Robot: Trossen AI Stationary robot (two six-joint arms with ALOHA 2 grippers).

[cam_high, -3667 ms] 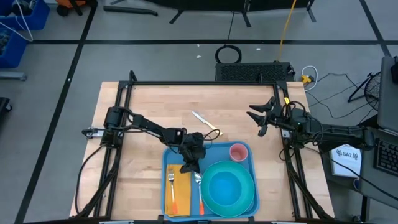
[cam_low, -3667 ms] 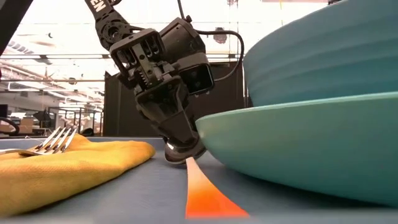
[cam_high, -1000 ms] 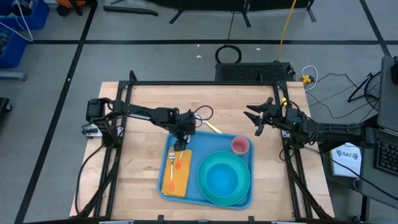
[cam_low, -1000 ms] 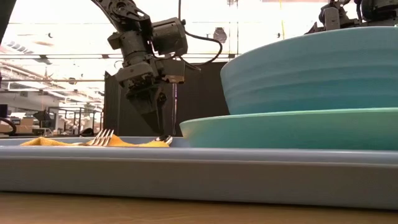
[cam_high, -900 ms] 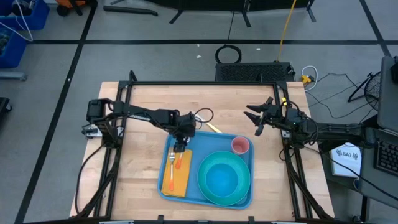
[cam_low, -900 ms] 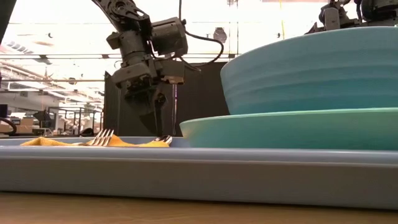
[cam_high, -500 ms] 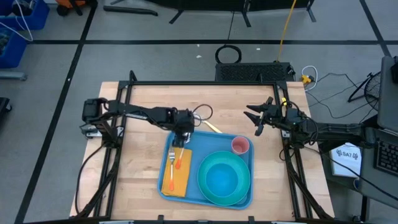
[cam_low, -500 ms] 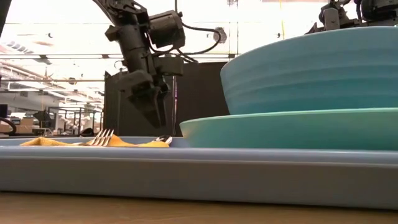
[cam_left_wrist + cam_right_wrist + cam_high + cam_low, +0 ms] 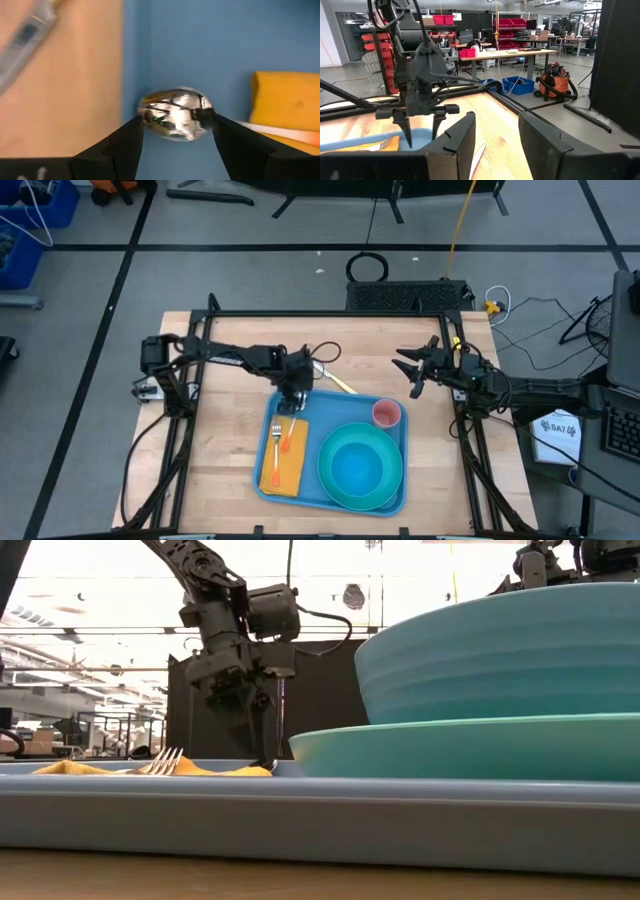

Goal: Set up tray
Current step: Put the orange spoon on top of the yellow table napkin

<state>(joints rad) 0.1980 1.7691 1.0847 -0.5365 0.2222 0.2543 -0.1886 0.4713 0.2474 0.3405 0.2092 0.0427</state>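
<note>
High view: I am looking straight down on the desk [image 9: 220,470], where the tray [image 9: 392,402] is lying near the front edge, holding a yellow-orange napkin [image 9: 283,468] with a fork [image 9: 275,443] on it, a turquoise plate [image 9: 361,468] with a bowl in it, and a pink cup [image 9: 386,415].
Left gripper, high view: I am holding the left gripper [image 9: 291,402] over the tray's far left corner; from here I cannot make out its fingers.
Right gripper, high view: the right gripper [image 9: 415,370] is waiting near the desk's right edge, well apart from the tray, with nothing in it.
Knife, high view: a knife [image 9: 335,381] is lying on the bare desk just beyond the tray's far rim, partly covered by my left arm.
Low view: the tray's near rim is filling the bottom and the plate and bowl are blocking the right side; the spoon is barely visible beside the napkin.
Left wrist view: the fingers [image 9: 122,145] are standing apart on either side of the spoon [image 9: 175,113] bowl, which is resting on the tray floor; I am judging it released, not clenched.
Right wrist view: its fingers are standing parted and empty.
Handling: I am judging the tray stiff, light plastic but loaded and smooth; best to grip it by the raised rim and keep it level.
</note>
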